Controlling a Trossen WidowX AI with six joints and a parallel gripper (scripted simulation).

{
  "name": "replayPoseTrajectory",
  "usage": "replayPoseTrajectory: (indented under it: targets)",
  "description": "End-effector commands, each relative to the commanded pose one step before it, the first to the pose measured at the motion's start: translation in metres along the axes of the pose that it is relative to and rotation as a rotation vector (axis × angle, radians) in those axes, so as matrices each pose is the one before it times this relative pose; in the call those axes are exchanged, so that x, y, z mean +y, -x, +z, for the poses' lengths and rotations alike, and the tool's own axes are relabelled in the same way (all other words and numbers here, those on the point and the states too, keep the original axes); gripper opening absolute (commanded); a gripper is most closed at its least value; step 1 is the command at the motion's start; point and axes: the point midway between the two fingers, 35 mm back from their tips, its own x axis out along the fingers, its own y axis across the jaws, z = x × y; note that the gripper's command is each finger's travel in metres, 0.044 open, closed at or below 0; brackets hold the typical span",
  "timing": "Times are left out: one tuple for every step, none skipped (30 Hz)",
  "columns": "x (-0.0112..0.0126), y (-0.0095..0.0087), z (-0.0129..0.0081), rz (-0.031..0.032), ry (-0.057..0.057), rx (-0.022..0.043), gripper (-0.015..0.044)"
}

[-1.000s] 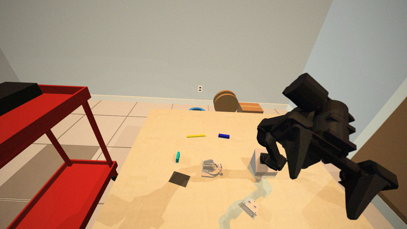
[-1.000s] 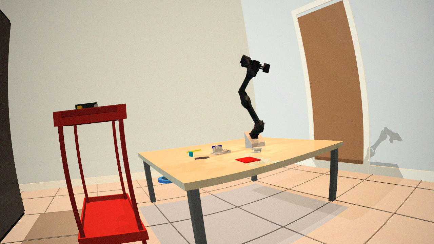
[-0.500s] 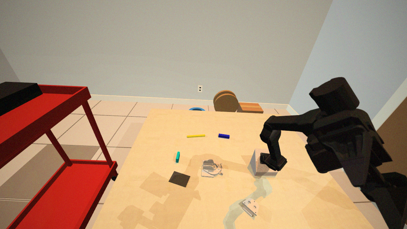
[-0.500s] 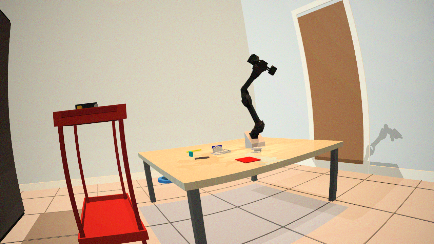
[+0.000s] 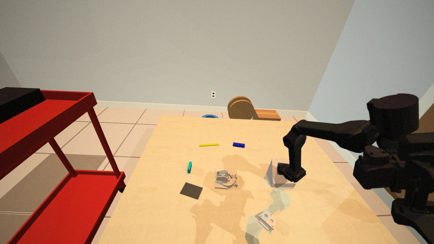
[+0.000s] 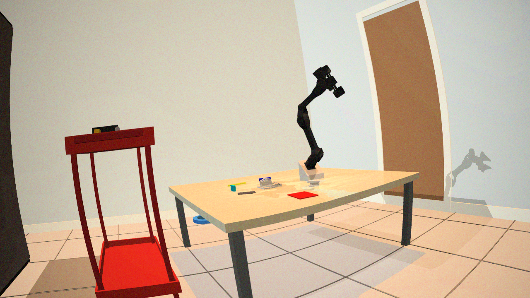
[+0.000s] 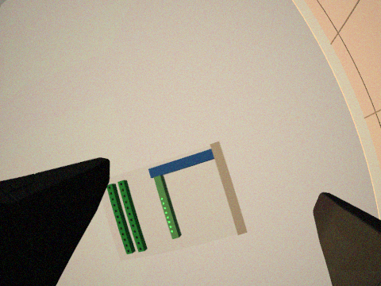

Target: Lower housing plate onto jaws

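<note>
The pale base assembly [image 5: 227, 177] [image 6: 268, 184] stands on the table, with curved jaw parts on it; its pins and the jaw stubs are too small to make out. A light grey plate with two holes and a comb-like edge [image 5: 267, 220] [image 6: 313, 183], which looks like the housing plate, lies on the table apart from the assembly, nearer the arm's base. My gripper [image 7: 218, 189] [image 6: 330, 81] is open and empty, raised high above the table and away from both. The wrist view shows its two fingers wide apart against a wall; the top view does not show its fingertips clearly.
Around the assembly are a teal block [image 5: 189, 167] [image 6: 233, 188], a yellow bar [image 5: 208, 145] [image 6: 239, 183], a blue block [image 5: 238, 145] and a dark square [image 5: 191, 190] [image 6: 246, 192]. A red square [image 6: 302, 195] lies near the table edge. A red cart [image 5: 60, 121] [image 6: 109, 141] stands beside the table.
</note>
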Motion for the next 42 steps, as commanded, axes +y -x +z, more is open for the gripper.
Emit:
replayPoseTrajectory:
  targets:
    - [-0.01795, -0.00026, -0.01263, -0.01225, 0.1434, 0.02186, 0.0440]
    - [-0.00311, 0.00009, -0.00265, -0.00181, 0.0319, 0.00414, 0.0440]
    - [-0.00312, 0.00003, -0.00265, -0.00207, 0.0318, 0.00403, 0.0440]
    - [-0.00313, -0.00003, -0.00266, -0.00233, 0.0317, 0.00394, 0.0440]
    - [-0.00313, -0.00009, -0.00266, -0.00259, 0.0315, 0.00385, 0.0440]
    - [-0.00314, -0.00015, -0.00266, -0.00286, 0.0314, 0.00378, 0.0440]
    - [-0.00315, -0.00021, -0.00266, -0.00313, 0.0313, 0.00371, 0.0440]
    - [-0.00316, -0.00026, -0.00267, -0.00340, 0.0312, 0.00365, 0.0440]
    - [-0.00316, -0.00032, -0.00267, -0.00367, 0.0311, 0.00360, 0.0440]
    - [-0.00317, -0.00038, -0.00267, -0.00394, 0.0309, 0.00356, 0.0440]
    - [-0.00334, -0.00044, -0.00280, -0.00456, 0.0318, 0.00402, 0.0440]
    - [-0.00336, -0.00050, -0.00281, -0.00486, 0.0317, 0.00401, 0.0440]
    - [-0.00337, -0.00056, -0.00282, -0.00515, 0.0315, 0.00400, 0.0440]
    - [-0.00338, -0.00061, -0.00282, -0.00545, 0.0314, 0.00400, 0.0440]
    - [-0.00339, -0.00067, -0.00282, -0.00574, 0.0312, 0.00401, 0.0440]
    - [-0.00340, -0.00073, -0.00283, -0.00603, 0.0310, 0.00403, 0.0440]
    - [-0.00342, -0.00078, -0.00283, -0.00631, 0.0308, 0.00406, 0.0440]
    - [-0.00343, -0.00084, -0.00283, -0.00660, 0.0306, 0.00410, 0.0440]
    - [-0.00344, -0.00089, -0.00284, -0.00688, 0.0304, 0.00416, 0.0440]
    - [-0.00346, -0.00094, -0.00284, -0.00716, 0.0301, 0.00422, 0.0440]
    - [-0.00369, -0.00112, -0.00296, -0.00801, 0.0312, 0.00384, 0.0440]
    - [-0.00372, -0.00118, -0.00297, -0.00835, 0.0311, 0.00393, 0.0440]
    - [-0.00374, -0.00124, -0.00297, -0.00866, 0.0308, 0.00403, 0.0440]
    - [-0.00376, -0.00130, -0.00298, -0.00896, 0.0305, 0.00413, 0.0440]
    - [-0.00377, -0.00135, -0.00298, -0.00926, 0.0302, 0.00425, 0.0440]
    - [-0.00379, -0.00141, -0.00298, -0.00955, 0.0299, 0.00437, 0.0440]
    - [-0.00381, -0.00146, -0.00298, -0.00984, 0.0296, 0.00451, 0.0440]
    - [-0.00383, -0.00151, -0.00298, -0.01011, 0.0293, 0.00465, 0.0440]
    - [-0.00385, -0.00156, -0.00299, -0.01038, 0.0290, 0.00481, 0.0440]
    - [-0.00386, -0.00161, -0.00299, -0.01064, 0.0287, 0.00497, 0.0440]
    - [-0.00399, -0.00162, -0.00317, -0.01096, 0.0299, 0.00610, 0.0440]
    - [-0.00403, -0.00168, -0.00320, -0.01128, 0.0297, 0.00635, 0.0440]
    - [-0.00405, -0.00173, -0.00321, -0.01152, 0.0294, 0.00656, 0.0440]
    - [-0.00406, -0.00178, -0.00322, -0.01175, 0.0290, 0.00678, 0.0440]
    - [-0.00408, -0.00182, -0.00323, -0.01196, 0.0286, 0.00701, 0.0440]
    - [-0.00409, -0.00187, -0.00324, -0.01217, 0.0282, 0.00725, 0.0440]
    - [-0.00411, -0.00191, -0.00325, -0.01236, 0.0278, 0.00749, 0.0440]
    - [-0.00412, -0.00195, -0.00326, -0.01254, 0.0274, 0.00775, 0.0440]
    - [-0.00414, -0.00199, -0.00328, -0.01270, 0.0270, 0.00800, 0.0440]
    - [-0.00415, -0.00202, -0.00329, -0.01285, 0.0265, 0.00827, 0.0440]
    - [-0.00448, -0.00221, -0.00355, -0.01397, 0.0281, 0.00919, 0.0440]
    - [-0.00454, -0.00227, -0.00360, -0.01426, 0.0278, 0.00960, 0.0440]
